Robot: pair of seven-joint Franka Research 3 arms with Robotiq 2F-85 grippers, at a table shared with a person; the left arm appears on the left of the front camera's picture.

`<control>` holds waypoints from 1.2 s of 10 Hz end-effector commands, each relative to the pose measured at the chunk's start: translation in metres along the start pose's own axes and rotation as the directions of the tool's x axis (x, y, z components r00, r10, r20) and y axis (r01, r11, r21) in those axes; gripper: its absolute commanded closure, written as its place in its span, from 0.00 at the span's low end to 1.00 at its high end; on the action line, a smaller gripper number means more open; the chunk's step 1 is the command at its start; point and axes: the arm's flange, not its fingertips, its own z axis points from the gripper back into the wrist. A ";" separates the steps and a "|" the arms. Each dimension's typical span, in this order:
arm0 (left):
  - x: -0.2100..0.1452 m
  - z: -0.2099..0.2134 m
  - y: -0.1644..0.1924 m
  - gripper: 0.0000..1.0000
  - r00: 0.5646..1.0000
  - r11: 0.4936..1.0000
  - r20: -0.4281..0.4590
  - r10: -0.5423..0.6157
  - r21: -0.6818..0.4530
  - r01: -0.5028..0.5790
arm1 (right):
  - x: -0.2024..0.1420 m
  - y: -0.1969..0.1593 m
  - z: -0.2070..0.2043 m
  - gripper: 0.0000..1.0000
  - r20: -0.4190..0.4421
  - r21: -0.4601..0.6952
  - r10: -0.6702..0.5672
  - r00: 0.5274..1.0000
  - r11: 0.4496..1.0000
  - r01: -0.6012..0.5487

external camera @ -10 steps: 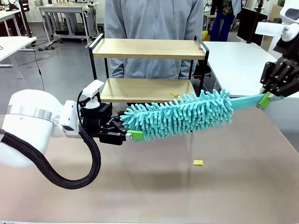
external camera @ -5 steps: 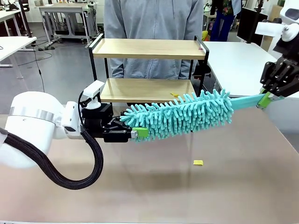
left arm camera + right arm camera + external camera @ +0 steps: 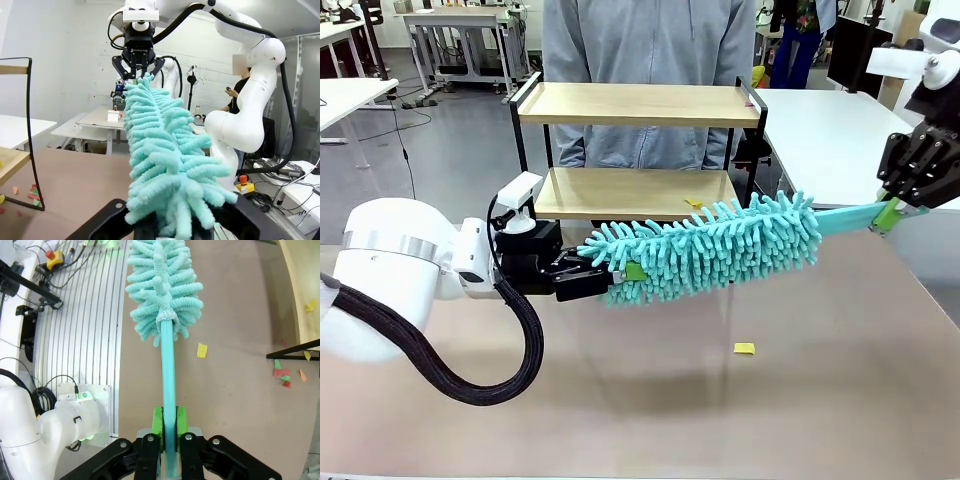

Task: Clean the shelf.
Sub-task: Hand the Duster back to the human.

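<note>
The right pincer (image 3: pixel 169 440) clamps the stiff handle of the teal fluffy microfibre duster (image 3: pixel 705 245); the left pincer (image 3: pixel 610 281) pinches its soft, light tip; at twelve o'clock on the counter (image 3: pixel 800 400), the rigid two-tier wooden shelf with black metal frame (image 3: pixel 638 105) stands, scraps on its lower board.

Even, bright overhead light fills my workspace, my duster (image 3: pixel 710 250) throwing a soft shadow toward six o'clock on the table (image 3: pixel 820 400), while my wrist cameras bow straight lines at the edges and blur the nearest fibres.
</note>
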 end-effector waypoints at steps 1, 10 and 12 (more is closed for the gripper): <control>0.001 0.003 -0.030 1.00 0.998 0.999 0.041 -0.037 -0.006 0.037 | -0.002 0.002 -0.002 0.87 0.038 -0.008 0.024 0.999 1.000 -0.024; 0.005 0.000 0.001 1.00 0.999 0.999 0.009 -0.043 -0.002 0.043 | -0.001 0.009 0.015 0.00 0.060 0.005 -0.006 0.998 1.000 0.005; 0.005 0.000 0.001 1.00 0.999 0.999 0.009 -0.043 -0.002 0.043 | -0.003 0.023 0.044 0.00 0.191 -0.035 -0.021 0.981 0.999 0.028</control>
